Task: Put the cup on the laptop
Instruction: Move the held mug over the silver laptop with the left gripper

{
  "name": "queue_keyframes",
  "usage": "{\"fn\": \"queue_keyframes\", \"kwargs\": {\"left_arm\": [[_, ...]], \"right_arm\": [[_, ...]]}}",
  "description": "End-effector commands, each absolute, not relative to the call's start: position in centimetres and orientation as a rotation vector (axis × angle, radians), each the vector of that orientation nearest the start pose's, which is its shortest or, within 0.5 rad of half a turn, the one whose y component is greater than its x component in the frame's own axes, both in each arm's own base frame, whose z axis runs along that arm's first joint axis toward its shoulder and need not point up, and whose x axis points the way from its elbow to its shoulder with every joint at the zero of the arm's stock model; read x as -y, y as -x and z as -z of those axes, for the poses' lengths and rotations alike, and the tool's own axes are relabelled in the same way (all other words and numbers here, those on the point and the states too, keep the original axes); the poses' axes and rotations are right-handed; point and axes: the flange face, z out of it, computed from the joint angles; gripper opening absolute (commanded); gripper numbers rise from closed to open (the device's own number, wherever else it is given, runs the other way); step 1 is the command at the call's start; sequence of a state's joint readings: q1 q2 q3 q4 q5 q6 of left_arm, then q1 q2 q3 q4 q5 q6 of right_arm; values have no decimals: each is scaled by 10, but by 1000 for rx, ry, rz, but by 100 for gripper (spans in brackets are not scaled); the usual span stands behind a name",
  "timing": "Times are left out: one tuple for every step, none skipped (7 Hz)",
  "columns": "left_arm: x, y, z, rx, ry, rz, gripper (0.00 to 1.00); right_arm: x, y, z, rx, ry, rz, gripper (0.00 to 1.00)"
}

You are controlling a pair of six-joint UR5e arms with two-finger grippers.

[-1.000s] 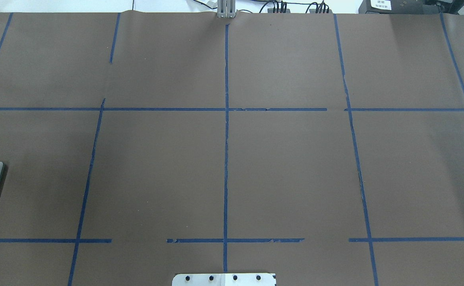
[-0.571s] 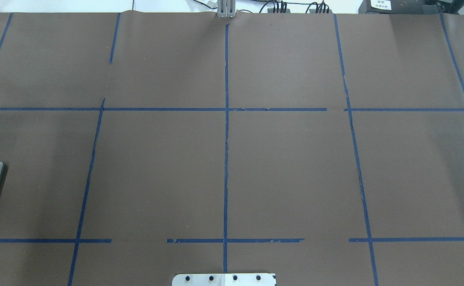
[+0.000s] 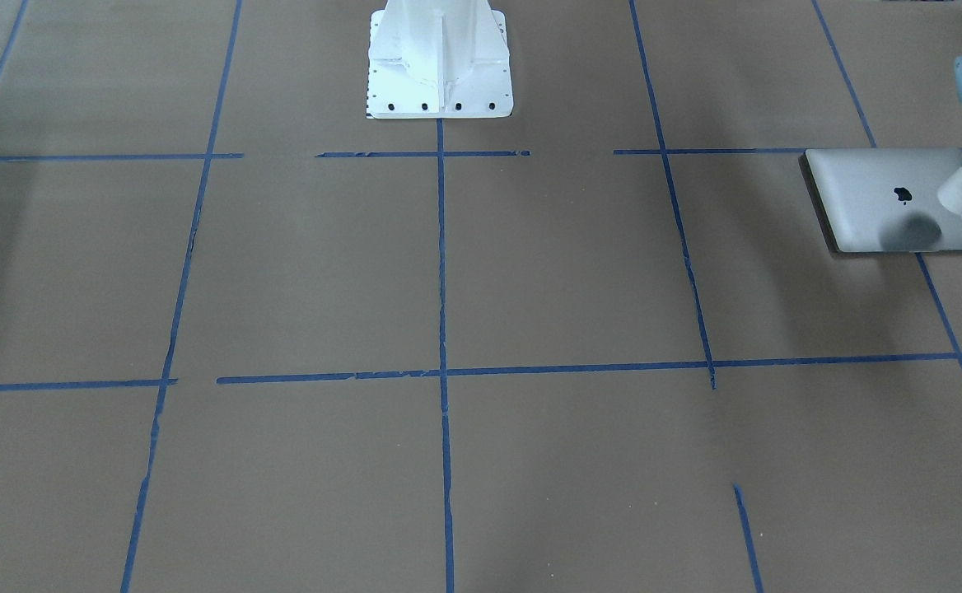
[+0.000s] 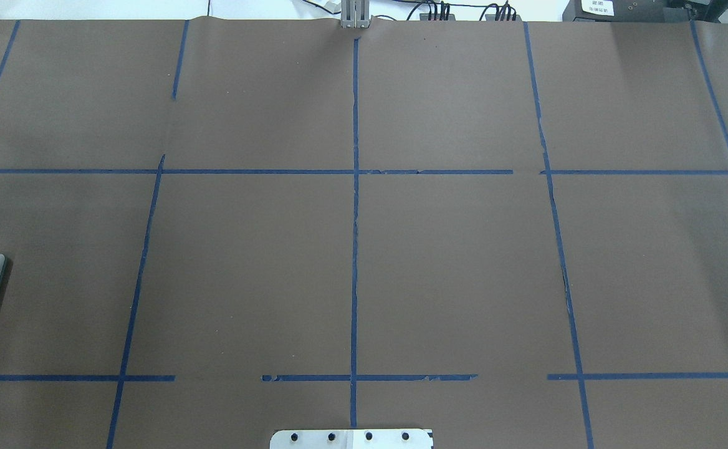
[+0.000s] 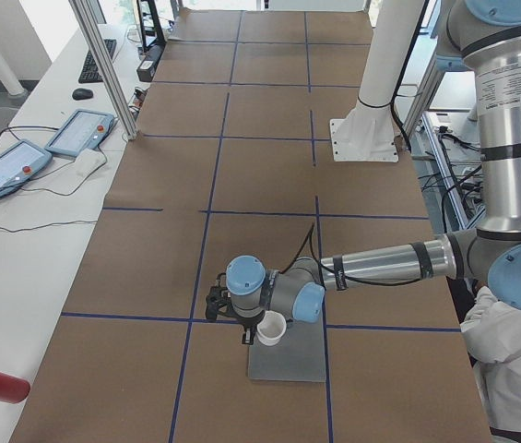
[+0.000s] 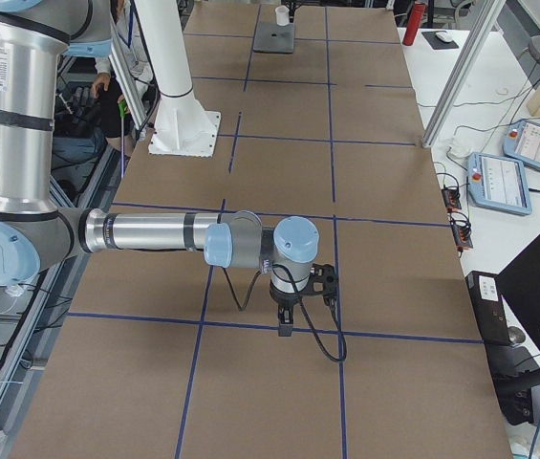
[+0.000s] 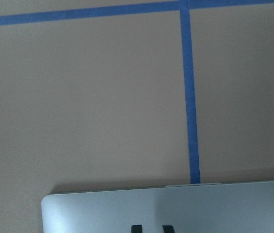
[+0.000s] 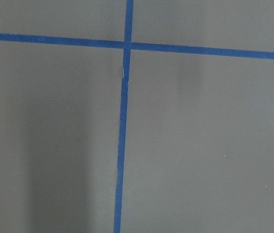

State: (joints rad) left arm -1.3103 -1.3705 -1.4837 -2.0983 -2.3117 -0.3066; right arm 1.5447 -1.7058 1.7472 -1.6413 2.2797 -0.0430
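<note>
closest to the camera at the robot's left end of the desk (image 5: 260,175) lies the laptop (image 5: 290,362). it is flat and shut, grey lid up, with a small dark apple mark (image 3: 903,194) in the middle of the lid. the cup (image 5: 271,327) is over the lid. in the front view it shows beside the apple mark, on the side toward the end of the desk. it is white, stands straight, and its open mouth faces up. the left claw (image 7: 150,228) points down at it. in the left wrist view its two dark fingers (image 7: 136,228) sit close together with only a thin gap, so the claw looks closed tight on the cup. the cup's soft grey shadow (image 3: 909,231) falls on the lid by the apple mark. i cannot tell if the cup's bottom touches the lid. past the laptop, blue tape lines (image 4: 354,249) cut the brown desk into squares. further on stands the white post base (image 5: 366,143). farthest off, at the other end of the desk, the right claw (image 6: 284,325) points down over the desk by a blue line. only the side camera shows it, so i cannot tell if it is open or closed.
</note>
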Motion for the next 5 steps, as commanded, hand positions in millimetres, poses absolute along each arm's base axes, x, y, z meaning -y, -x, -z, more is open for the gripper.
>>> {"fn": "queue_keyframes", "kwargs": {"left_arm": [[398,-66,-737,-790,-5,-43,0],[396,-74,-738,-791,10,-45,0],[394,-78,-738,-791,17,-53,0],[394,-80,-739,-790,19,-60,3],[393,-81,-739,-790,19,-63,32]], "right_arm": [[434,-57,-646,709,22,56,100],[434,-57,-646,710,22,56,100],[434,-57,-646,709,22,56,100],[434,-57,-646,710,22,56,100],[434,-57,-646,710,22,56,100]]}}
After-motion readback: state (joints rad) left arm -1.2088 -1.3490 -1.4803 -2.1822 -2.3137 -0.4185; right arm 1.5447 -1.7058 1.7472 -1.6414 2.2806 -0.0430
